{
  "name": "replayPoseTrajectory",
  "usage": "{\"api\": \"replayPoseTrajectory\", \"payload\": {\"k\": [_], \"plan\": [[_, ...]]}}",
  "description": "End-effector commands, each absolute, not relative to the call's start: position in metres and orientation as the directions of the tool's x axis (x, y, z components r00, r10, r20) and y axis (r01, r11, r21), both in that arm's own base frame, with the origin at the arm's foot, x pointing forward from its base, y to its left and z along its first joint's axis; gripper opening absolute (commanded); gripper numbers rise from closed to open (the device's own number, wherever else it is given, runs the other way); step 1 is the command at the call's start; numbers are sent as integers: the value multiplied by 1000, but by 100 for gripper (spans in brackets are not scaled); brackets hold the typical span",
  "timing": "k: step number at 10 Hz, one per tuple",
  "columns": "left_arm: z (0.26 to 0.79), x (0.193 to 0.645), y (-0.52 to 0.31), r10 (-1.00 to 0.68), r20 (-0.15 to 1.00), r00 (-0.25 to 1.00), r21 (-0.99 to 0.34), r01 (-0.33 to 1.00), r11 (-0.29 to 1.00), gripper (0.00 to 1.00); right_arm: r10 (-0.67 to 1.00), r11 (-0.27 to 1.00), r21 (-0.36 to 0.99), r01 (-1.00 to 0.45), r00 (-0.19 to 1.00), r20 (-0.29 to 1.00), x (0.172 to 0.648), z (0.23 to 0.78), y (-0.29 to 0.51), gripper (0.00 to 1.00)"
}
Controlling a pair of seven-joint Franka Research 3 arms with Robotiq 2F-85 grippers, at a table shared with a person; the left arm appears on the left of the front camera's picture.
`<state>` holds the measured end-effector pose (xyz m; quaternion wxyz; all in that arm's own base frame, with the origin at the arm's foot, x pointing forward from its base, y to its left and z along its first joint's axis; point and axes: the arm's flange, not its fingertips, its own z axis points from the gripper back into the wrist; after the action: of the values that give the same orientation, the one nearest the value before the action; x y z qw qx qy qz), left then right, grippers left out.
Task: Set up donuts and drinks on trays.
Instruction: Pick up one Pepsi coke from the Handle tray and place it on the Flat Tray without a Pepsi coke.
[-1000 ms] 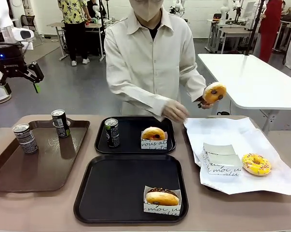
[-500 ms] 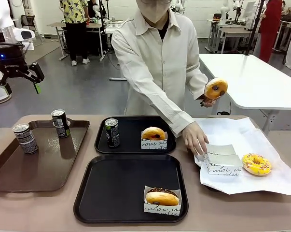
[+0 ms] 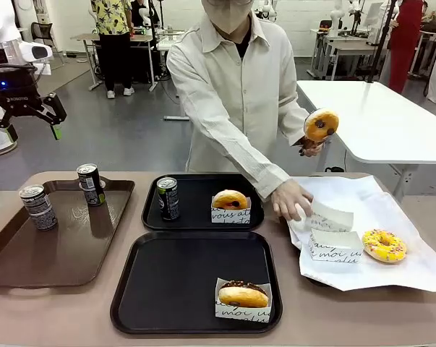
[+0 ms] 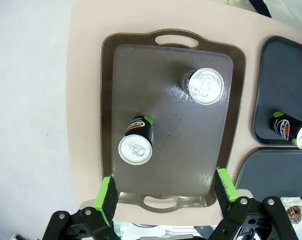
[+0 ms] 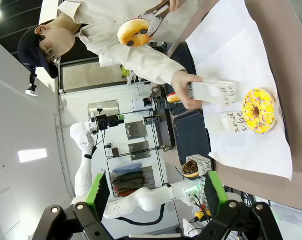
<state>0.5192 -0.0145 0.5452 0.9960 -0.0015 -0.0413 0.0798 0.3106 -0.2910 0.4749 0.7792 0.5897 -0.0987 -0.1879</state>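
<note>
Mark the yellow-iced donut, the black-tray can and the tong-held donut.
yellow-iced donut (image 3: 395, 249): front view, icing ring.
black-tray can (image 3: 168, 201): front view, label side.
tong-held donut (image 3: 327, 120): front view, glazed face.

You're in an open lab hall: beyond your left pincer (image 3: 33, 130), bare grey floor (image 3: 116, 141), a standing person (image 3: 110, 32), and white desks (image 3: 377, 123).

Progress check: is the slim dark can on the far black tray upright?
Upright: slim dark can stands on the far black plastic tray, silver top up.

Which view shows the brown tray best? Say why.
Left wrist view: it looks straight down on the whole brown tray, both handles and the two cans on it. The front view shows the tray at a shallow slant.
</note>
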Motion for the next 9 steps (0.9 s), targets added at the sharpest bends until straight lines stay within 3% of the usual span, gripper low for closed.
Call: {"api": "replayPoseTrajectory", "payload": {"k": [1, 9], "plan": [[537, 513, 0, 117, 114, 987, -8, -117, 993, 100, -409, 222, 961, 164, 910, -61, 311, 476, -291, 100], [491, 472, 24, 109, 145, 983, -10, -109, 994, 100, -409, 222, 961, 164, 910, -61, 311, 476, -291, 100]]}}
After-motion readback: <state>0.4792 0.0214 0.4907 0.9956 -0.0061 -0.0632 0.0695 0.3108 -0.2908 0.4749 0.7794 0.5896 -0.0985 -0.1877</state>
